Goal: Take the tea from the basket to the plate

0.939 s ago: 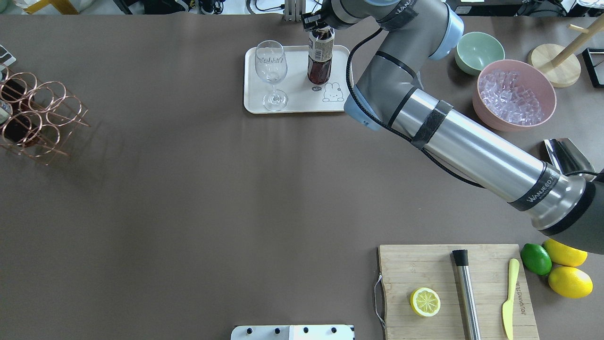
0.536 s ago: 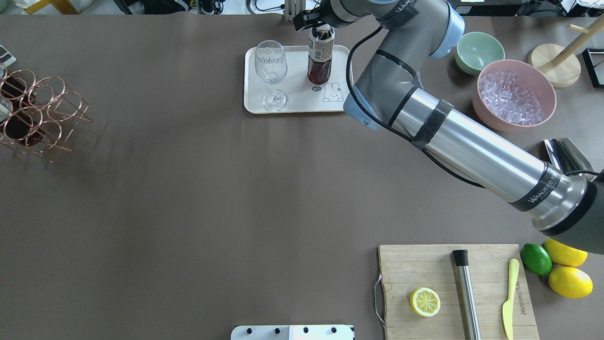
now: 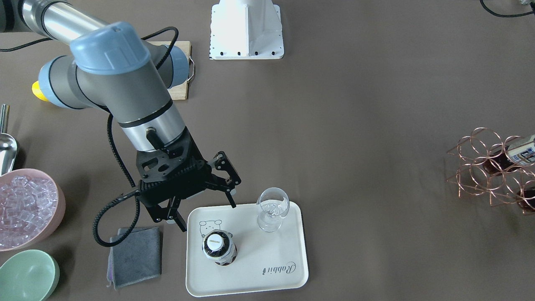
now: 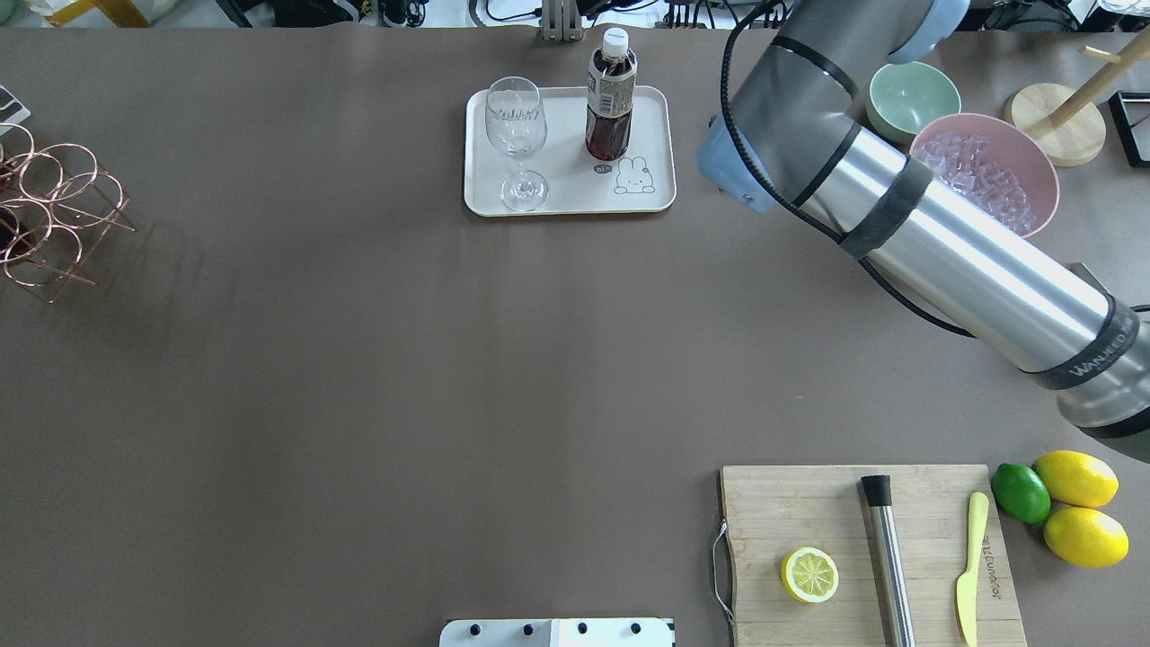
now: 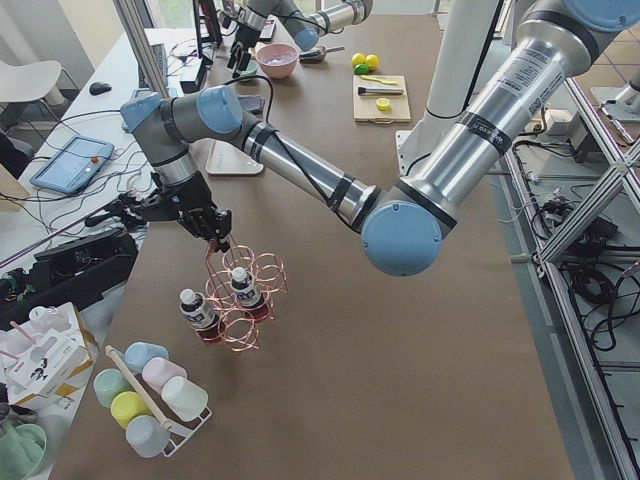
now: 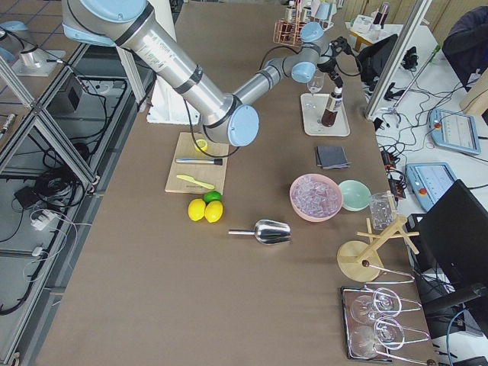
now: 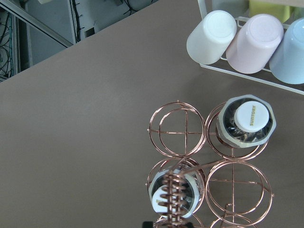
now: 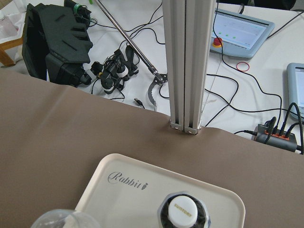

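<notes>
The tea [image 3: 219, 247] stands upright on the plate [image 3: 259, 267], white cap on, just beside the small animal drawing and well apart from the "Rabbit" script at the opposite end. In the overhead view the bottle occupies the half of the plate nearer the right arm [image 4: 943, 243]. An empty wine glass [image 3: 272, 209] stands upright on the other half, apart from the bottle. The right gripper [image 3: 207, 216] hangs at the plate edge nearer the robot, with its jaws spread wide and nothing between them; neither finger touches the bottle. The right wrist view looks down on the bottle cap at its lower edge and on the script end of the plate. A grey cloth [image 3: 136, 255] lies flat on the table just beside the plate, below the gripper. A pink bowl [image 3: 25, 209] of ice and a green bowl [image 3: 27, 276] sit farther out on that side. The basket [image 5: 240, 300] is at the far left end of the table, well apart from the plate. It carries two further bottles [image 7: 248, 121] upright in separate ring cells; the other cells in view are vacant. The left gripper [image 5: 208, 228] is at the top of the basket's wire handle. Its jaws are clamped on the handle.
</notes>
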